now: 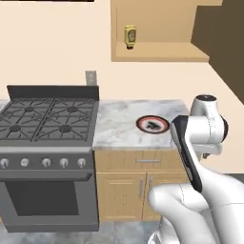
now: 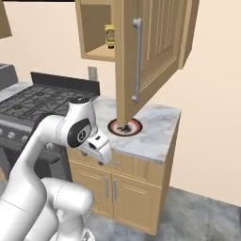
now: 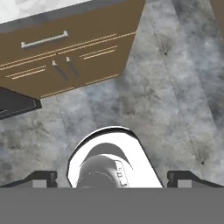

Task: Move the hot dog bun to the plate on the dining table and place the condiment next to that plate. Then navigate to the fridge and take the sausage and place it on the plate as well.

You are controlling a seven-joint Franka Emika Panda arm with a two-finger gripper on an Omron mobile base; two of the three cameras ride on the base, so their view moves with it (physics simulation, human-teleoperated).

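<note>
— Condiment bottle (image 1: 130,36): position?
— Upright on the floor of the open upper cabinet (image 1: 157,51), near its left wall, above the marble bench (image 1: 119,125). Yellow body, darker label; the writing is too small to read. It also shows in the right base view (image 2: 109,36), just left of the open cabinet door (image 2: 141,56).

— Anything on the bench?
— One plate (image 1: 152,124), red rim, white centre, with a dark design printed on it. In the right base view the door's lower edge partly covers that plate (image 2: 133,127). No markings legible on it.

— The tool?
— Seen from the hand view (image 3: 112,178), pointed down at the grey tiled floor (image 3: 175,87). Fingertips (image 3: 41,177) stand wide apart at the bottom corners, nothing between them. The wooden base cabinets (image 3: 65,48) lie at the top of that view.

— Surroundings?
— Gas stove (image 1: 47,119) touching the bench's left end, five knobs along its front, no lettering readable. A grey wall outlet (image 1: 90,77) sits above the stove's back rail.
</note>
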